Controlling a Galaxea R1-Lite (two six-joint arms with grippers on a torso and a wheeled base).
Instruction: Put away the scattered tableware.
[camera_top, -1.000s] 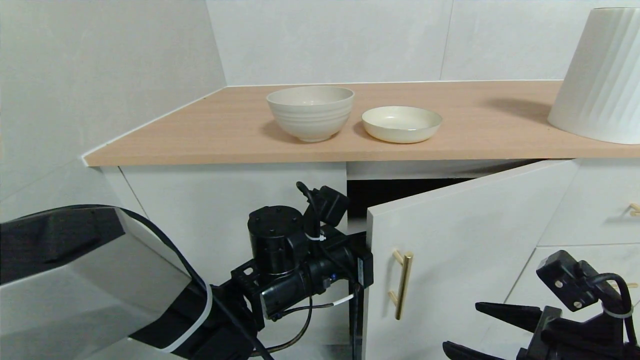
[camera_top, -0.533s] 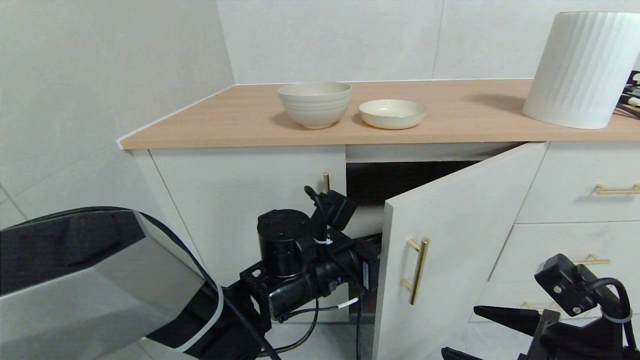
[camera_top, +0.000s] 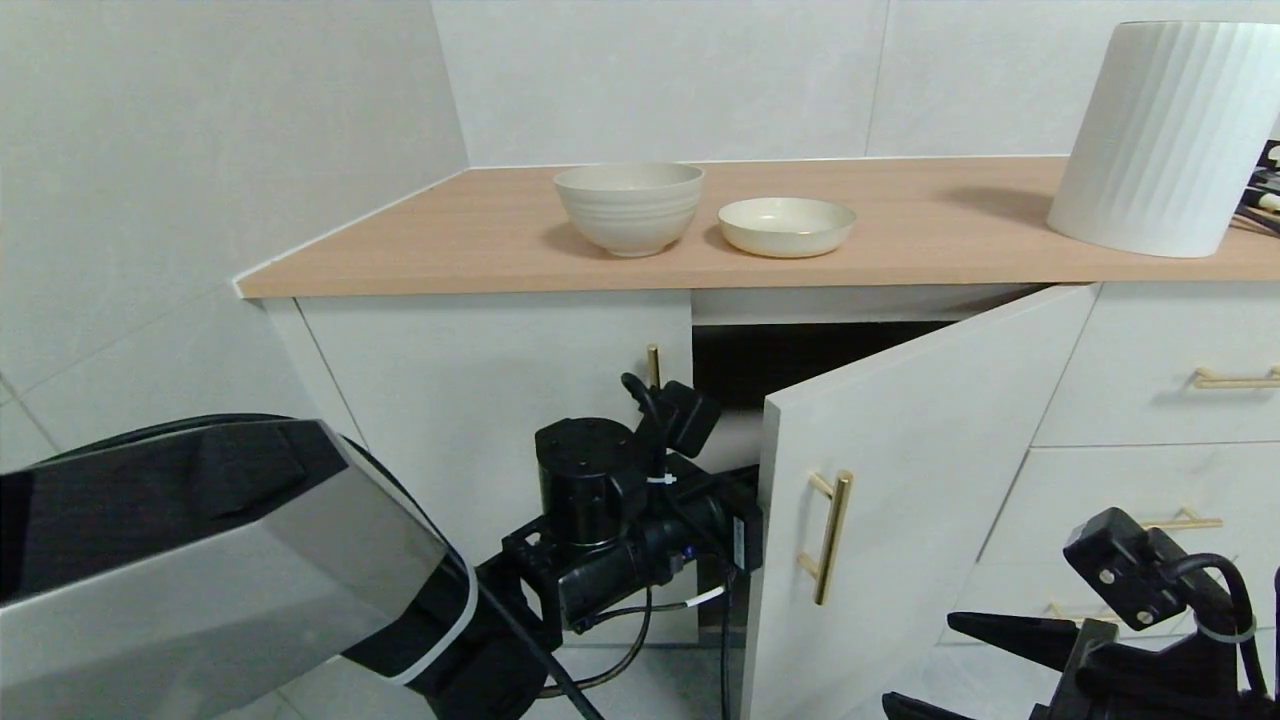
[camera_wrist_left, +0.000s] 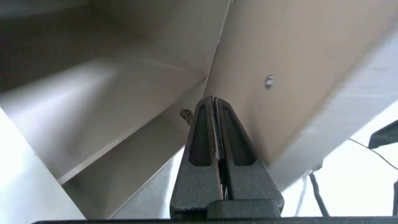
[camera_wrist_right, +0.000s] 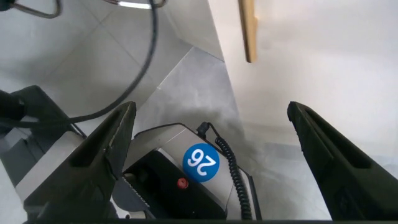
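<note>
Left gripper (camera_wrist_left: 212, 106): fingers pressed together with nothing between them, tip just behind the free edge of the open cabinet door (camera_top: 900, 470), beside its inner face. Right gripper (camera_wrist_right: 211, 124): fingers spread wide, empty, low in front of the door, below the level of its gold handle (camera_top: 830, 537). Tableware: bowl (camera_top: 630, 207) and shallow dish (camera_top: 786, 225) stand upright on the wooden counter (camera_top: 450, 250) above the cabinet, near each other but apart, bowl on the left. A white ribbed vessel (camera_top: 1160, 140) stands farther right on the counter
</note>
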